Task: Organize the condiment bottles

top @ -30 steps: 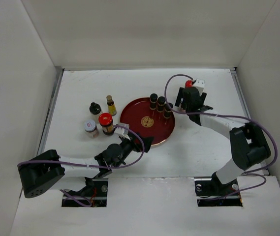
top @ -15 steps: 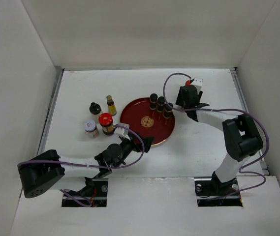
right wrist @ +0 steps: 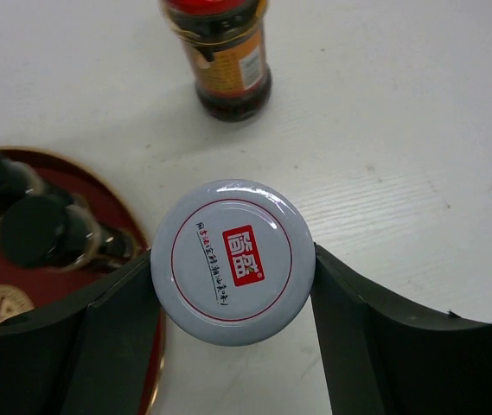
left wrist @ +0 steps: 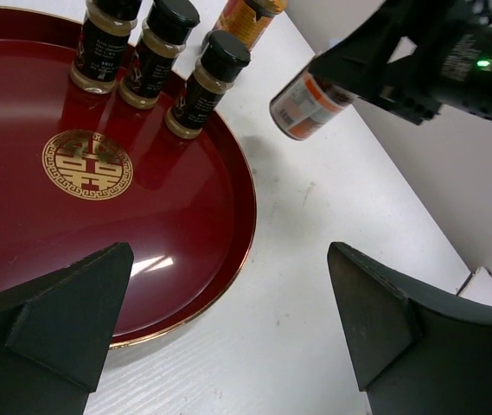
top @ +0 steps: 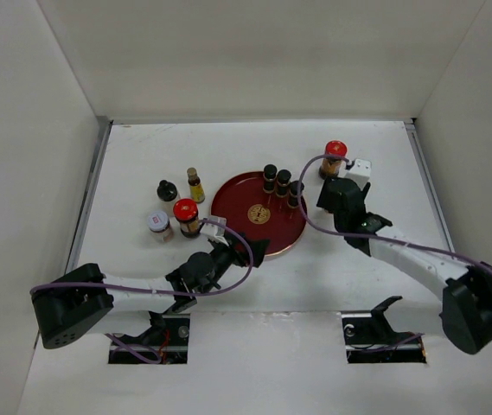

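Arms [top: 410,252] outstretched low, right tool [right wrist: 233,277] tight around white-lidded jar [right wrist: 233,259] beside red tray [left wrist: 185,216], left tool [left wrist: 233,333] wide.

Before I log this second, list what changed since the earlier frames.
The right gripper drew back from the far side towards its base, shut on the white-lidded jar. That uncovers the far red-capped jar behind it. The left gripper, the three black-capped bottles on the red tray and the four bottles left of it stayed put.
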`<state>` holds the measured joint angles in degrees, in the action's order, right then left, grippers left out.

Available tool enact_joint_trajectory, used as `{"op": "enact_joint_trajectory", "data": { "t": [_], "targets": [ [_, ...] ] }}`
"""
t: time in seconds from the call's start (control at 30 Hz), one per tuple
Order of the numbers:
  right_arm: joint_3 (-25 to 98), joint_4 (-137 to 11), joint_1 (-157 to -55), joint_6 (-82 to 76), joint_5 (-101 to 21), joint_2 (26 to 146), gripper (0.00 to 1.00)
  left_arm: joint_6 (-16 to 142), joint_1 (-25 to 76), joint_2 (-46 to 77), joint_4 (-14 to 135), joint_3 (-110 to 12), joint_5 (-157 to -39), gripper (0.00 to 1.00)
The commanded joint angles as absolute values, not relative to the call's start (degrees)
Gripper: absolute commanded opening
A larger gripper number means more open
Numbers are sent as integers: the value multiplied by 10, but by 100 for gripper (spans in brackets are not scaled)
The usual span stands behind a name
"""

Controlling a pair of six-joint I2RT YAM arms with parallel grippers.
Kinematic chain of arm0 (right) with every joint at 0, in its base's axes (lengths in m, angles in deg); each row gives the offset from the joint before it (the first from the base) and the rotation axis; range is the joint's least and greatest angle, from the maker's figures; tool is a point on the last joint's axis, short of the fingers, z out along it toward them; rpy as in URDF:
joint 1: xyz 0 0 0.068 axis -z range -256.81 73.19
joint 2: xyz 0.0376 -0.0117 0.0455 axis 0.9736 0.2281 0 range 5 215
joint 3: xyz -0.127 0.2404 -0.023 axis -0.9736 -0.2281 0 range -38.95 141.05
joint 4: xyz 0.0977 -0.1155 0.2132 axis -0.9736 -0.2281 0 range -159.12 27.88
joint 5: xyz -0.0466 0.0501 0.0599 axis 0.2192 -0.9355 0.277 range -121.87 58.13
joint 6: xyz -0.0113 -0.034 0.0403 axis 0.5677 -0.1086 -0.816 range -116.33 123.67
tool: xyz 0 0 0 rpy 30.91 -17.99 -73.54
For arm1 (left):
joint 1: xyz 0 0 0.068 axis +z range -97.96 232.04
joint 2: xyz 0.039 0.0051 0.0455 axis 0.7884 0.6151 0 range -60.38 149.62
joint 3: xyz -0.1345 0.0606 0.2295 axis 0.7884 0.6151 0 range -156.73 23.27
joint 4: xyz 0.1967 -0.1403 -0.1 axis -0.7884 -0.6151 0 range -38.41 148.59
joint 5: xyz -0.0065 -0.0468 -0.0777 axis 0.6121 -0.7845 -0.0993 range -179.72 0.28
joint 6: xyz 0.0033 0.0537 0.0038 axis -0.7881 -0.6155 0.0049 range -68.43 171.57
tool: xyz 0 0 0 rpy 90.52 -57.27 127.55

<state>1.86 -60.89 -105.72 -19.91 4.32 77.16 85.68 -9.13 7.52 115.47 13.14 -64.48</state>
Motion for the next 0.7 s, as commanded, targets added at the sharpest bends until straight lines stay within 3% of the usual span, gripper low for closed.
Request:
{"op": "enact_joint_trajectory", "data": {
  "t": [0.0,0.2,0.67],
  "targets": [
    [24,-611,-1109,-225,78,706,46,856,-90,57,1189,137,-644,100],
    [46,-608,-1207,-250,50,714,45,855,-87,55,1189,137,-642,100],
    [226,-497,-1253,-184,20,1001,46,871,-52,16,1185,163,-634,100]
  ]
}}
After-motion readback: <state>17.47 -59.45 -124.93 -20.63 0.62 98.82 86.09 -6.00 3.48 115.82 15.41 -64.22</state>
